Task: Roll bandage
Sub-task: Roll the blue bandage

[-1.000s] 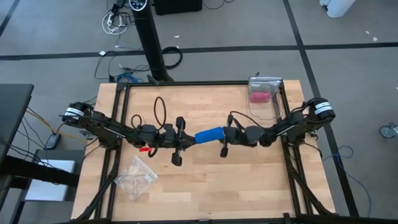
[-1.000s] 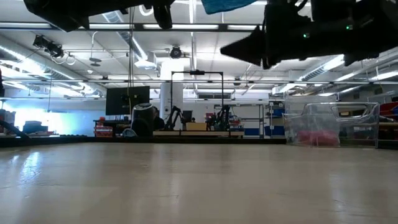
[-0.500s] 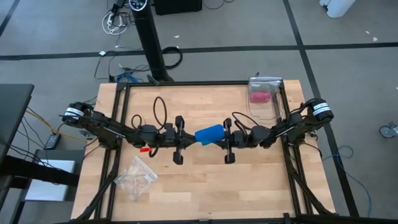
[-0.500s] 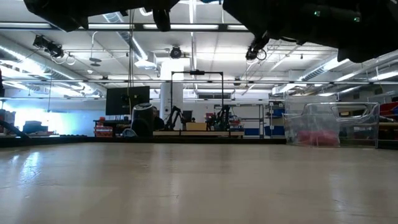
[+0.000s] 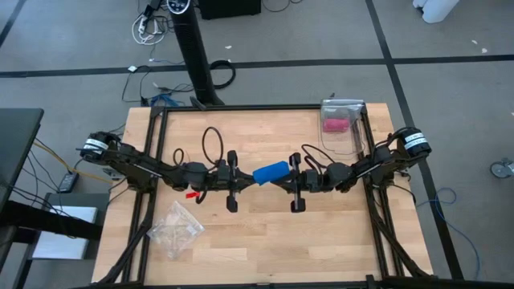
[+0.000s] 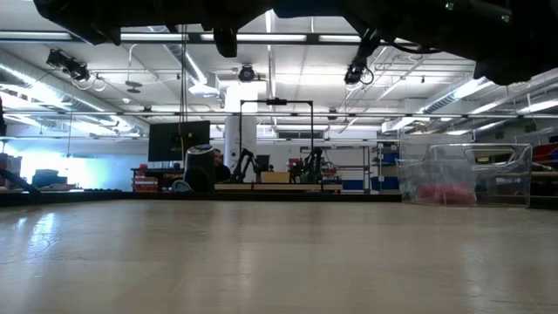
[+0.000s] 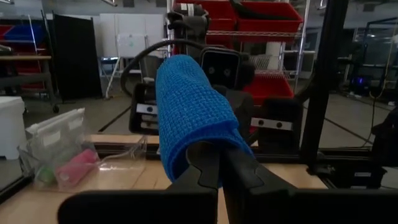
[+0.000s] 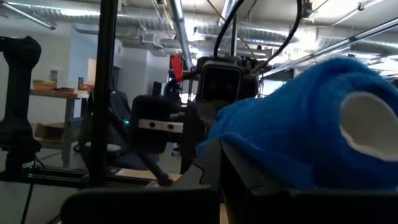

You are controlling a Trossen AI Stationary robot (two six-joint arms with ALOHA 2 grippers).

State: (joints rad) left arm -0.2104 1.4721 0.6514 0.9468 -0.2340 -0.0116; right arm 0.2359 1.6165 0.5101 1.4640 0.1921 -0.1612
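Observation:
The bright blue bandage [image 5: 271,172] is a short thick roll held in the air over the middle of the table, between my two grippers. My left gripper [image 5: 250,179] comes from the table's left and is shut on the roll's left end. My right gripper [image 5: 286,176] comes from the right and is shut on its right end. The left wrist view shows the roll [image 7: 189,112] standing out beyond the fingers. The right wrist view shows it [image 8: 298,137] with a pale hollow core [image 8: 373,124]. In the low view only the dark arms show along the top. My left gripper pinches the roll's near end [image 7: 208,163] between its two fingers, coming level from the table's left. The roll sticks out beyond the fingertips, lifted clear of the table. My right gripper is shut on the blue fabric at the roll's other end [image 8: 249,155], coming level from the table's right. The roll lies over and beside its fingers, which hide the exact place of contact.
A clear box [image 5: 341,124] with a pink roll [image 5: 335,124] stands at the far right; it also shows in the low view [image 6: 466,174]. A clear plastic bag [image 5: 177,229] lies near the front left. A small red thing [image 5: 191,193] shows under the left arm.
My right gripper has turned about its wrist, so its body now lies across the table from far to near, and has stayed at the bandage's right end. The blue roll has gone out of the low view's top edge.

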